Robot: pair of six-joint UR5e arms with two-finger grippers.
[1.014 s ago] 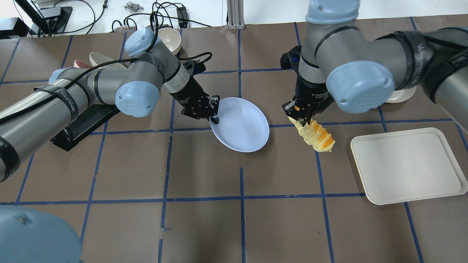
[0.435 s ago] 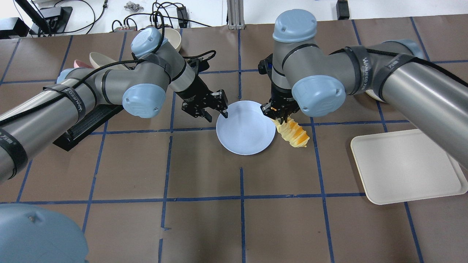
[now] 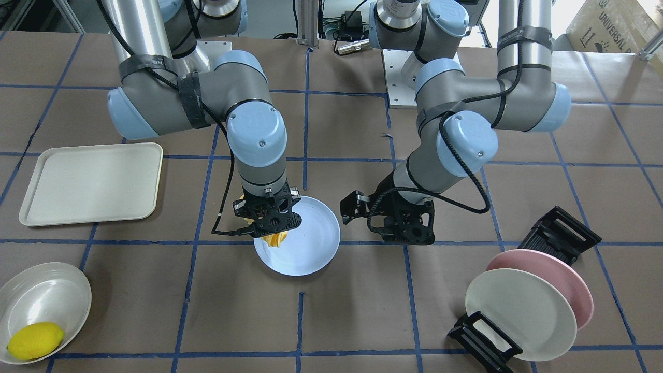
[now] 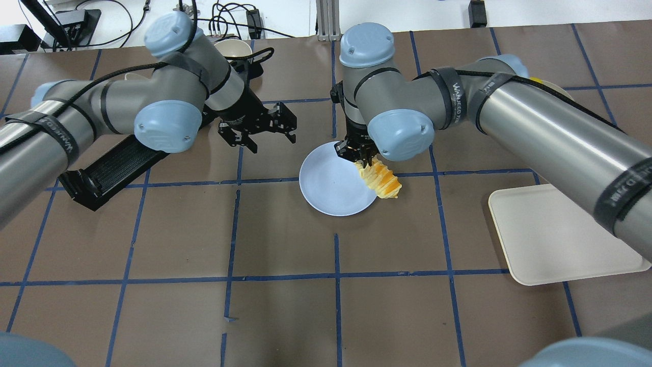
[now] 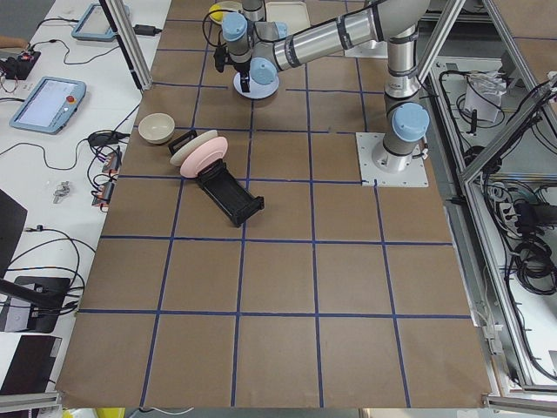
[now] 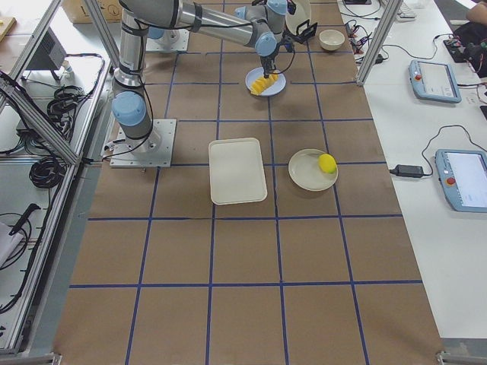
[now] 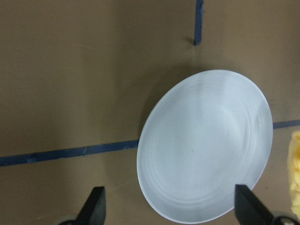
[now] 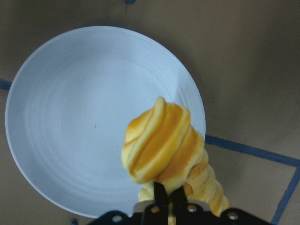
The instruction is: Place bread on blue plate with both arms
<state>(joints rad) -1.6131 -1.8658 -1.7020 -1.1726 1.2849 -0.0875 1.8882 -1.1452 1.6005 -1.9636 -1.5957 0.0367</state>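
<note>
My right hand (image 4: 358, 157) is clamped shut on one end of the bread (image 4: 382, 181), which hangs over the rim of the blue plate (image 4: 326, 193). My left hand (image 4: 273, 141), spread wide and empty, has let go of that rim since a second ago and sits beside the plate. Whether the bread touches the plate, I cannot tell.

brown table (image 4: 285, 316) carries blue plate (image 4: 328, 189), tray (image 4: 560, 234), bowl (image 3: 49, 290).
</note>
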